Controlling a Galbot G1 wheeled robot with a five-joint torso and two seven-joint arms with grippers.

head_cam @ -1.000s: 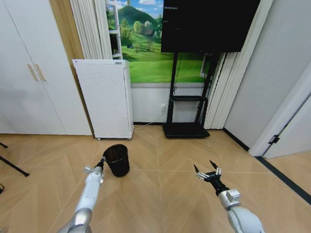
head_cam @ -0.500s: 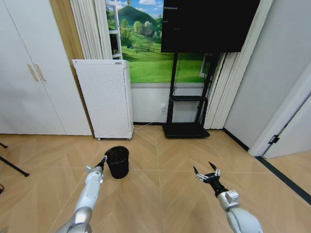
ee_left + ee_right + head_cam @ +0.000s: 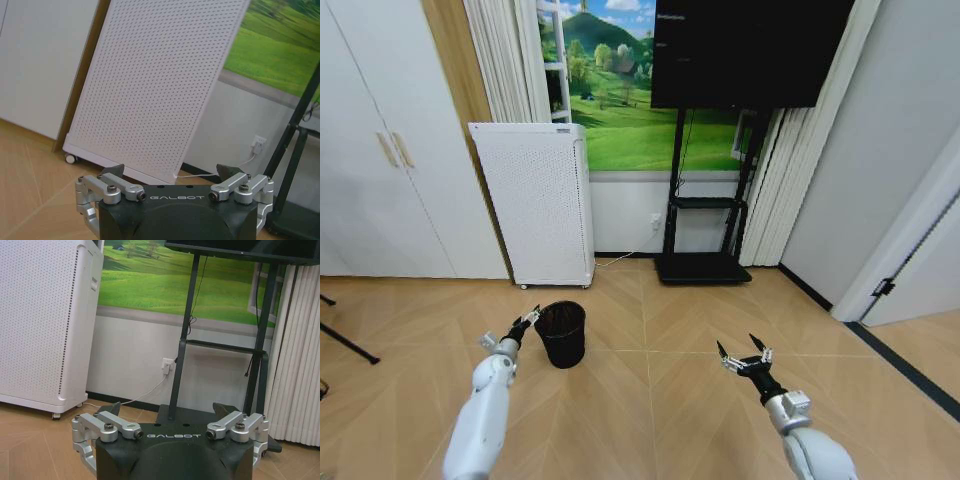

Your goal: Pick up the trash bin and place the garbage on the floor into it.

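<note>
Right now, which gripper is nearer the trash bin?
Left. The left gripper hangs open just beside the trash bin's rim, not touching it; the right gripper is open, well off to the bin's other side.

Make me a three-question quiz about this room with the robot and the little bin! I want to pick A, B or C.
1. Where does the trash bin stand?
A. on the floor
B. on the TV stand
C. in the right gripper

2. What colour is the bin?
A. white
B. black
C. green

3. How are the left gripper's fingers?
A. shut on the bin
B. open
C. shut on a bottle

Answers:
1 A, the bin sits upright on the floor.
2 B, its mesh is black.
3 B, the left gripper is spread open beside the rim.
</note>
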